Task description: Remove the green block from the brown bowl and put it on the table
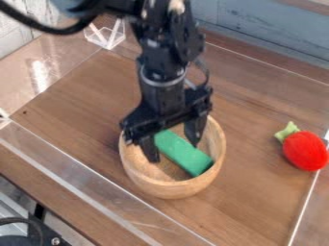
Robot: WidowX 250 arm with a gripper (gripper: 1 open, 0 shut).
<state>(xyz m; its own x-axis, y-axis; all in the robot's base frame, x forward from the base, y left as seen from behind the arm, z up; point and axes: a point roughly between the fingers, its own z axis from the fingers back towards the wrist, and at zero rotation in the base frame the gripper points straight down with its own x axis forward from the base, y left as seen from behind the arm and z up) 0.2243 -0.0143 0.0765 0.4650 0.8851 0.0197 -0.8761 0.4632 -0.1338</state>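
The brown bowl sits on the table near the front edge. Inside it the green block lies flat, running diagonally from upper left to lower right. My black gripper points straight down into the bowl, open, with one finger at the left of the block's upper end and the other at its right. The fingers straddle the block; nothing is gripped between them.
A red strawberry-like toy with a green top lies on the table to the right of the bowl. Clear plastic edging runs along the front and left of the table. A clear plastic piece stands at the back.
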